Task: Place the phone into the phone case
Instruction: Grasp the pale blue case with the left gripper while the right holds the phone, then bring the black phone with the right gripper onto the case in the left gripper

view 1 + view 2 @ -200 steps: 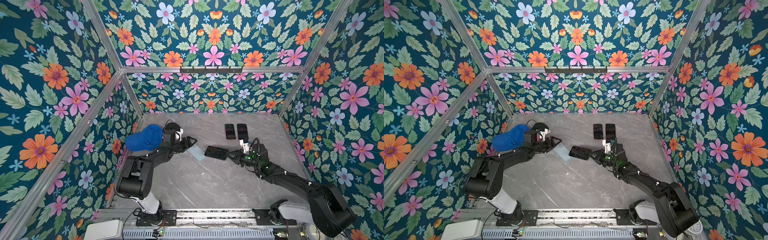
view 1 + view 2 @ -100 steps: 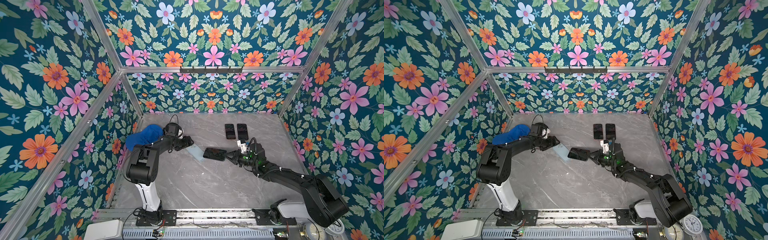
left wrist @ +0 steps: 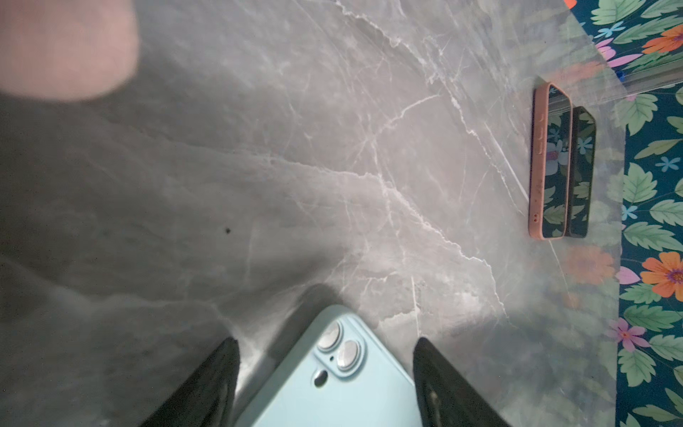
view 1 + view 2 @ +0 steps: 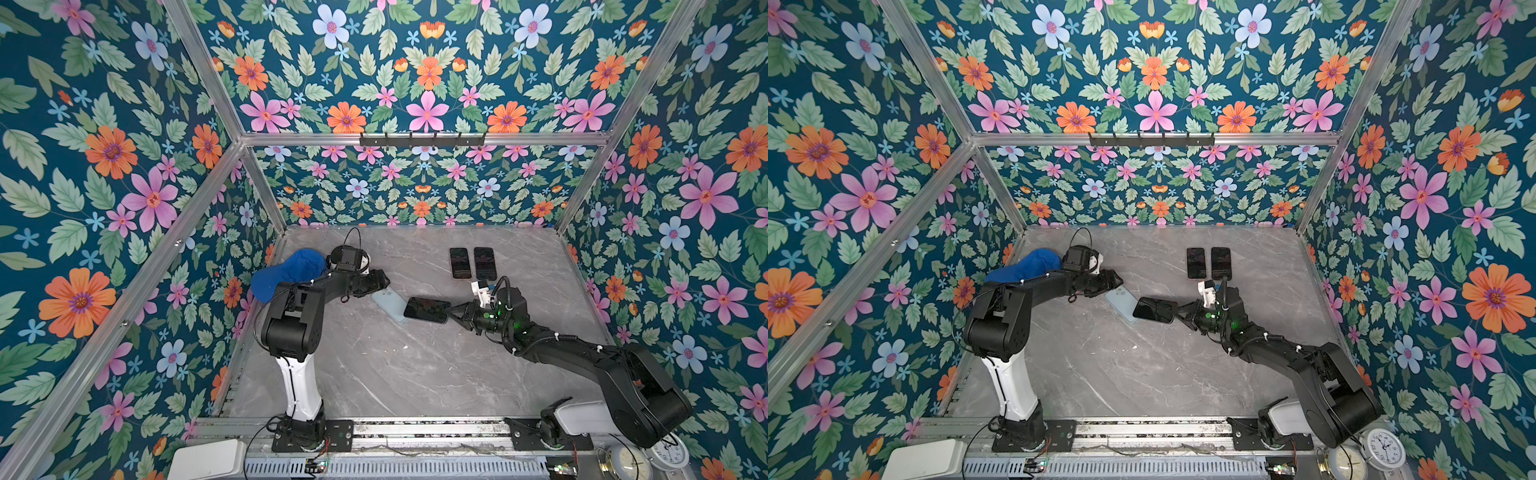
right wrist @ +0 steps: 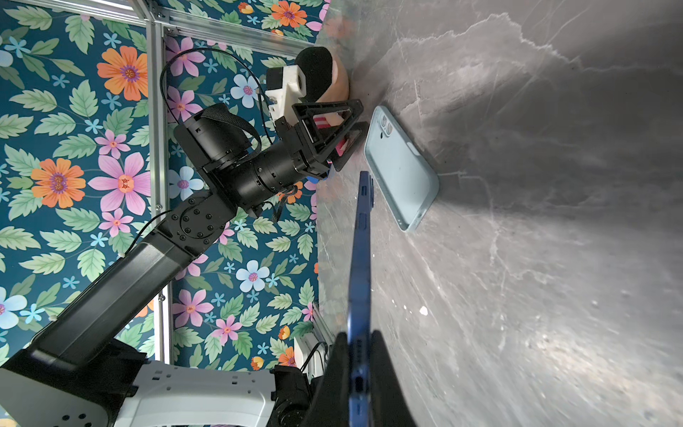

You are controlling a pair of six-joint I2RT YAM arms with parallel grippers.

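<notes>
**Presently: phone poised at the end of its case**

Enclosure: floral-print walls on an aluminium frame, with a black hook rail across the back.

Tabletop: grey marble-patterned slab, glossy and veined.

Left arm: black links on a white upright. It now stands taller at the elbow than a second ago. A soft blue cap lies close behind it at the wall.

Left gripper: fingers spread wide either side of the case's camera corner, with a gap showing at each tip. It is lower than a second ago.

Right gripper: pinched tight on the phone's port end.

Phone: dark blue body with a black glass screen facing up. It is held flat and raised off the slab, and in the right wrist view it shows edge-on. In both top views its free end overlaps the case's near end. Whether the two touch cannot be told. It sits slightly nearer the case than before.

Phone case: pale blue, matt, with rounded corners. It lies flat between the two grippers, with round camera cut-outs at the left gripper's end.

Spare handsets: a pink-cased phone and a dark phone lie side by side, slightly apart, well behind the work.

White clock: on the front rail.
</notes>
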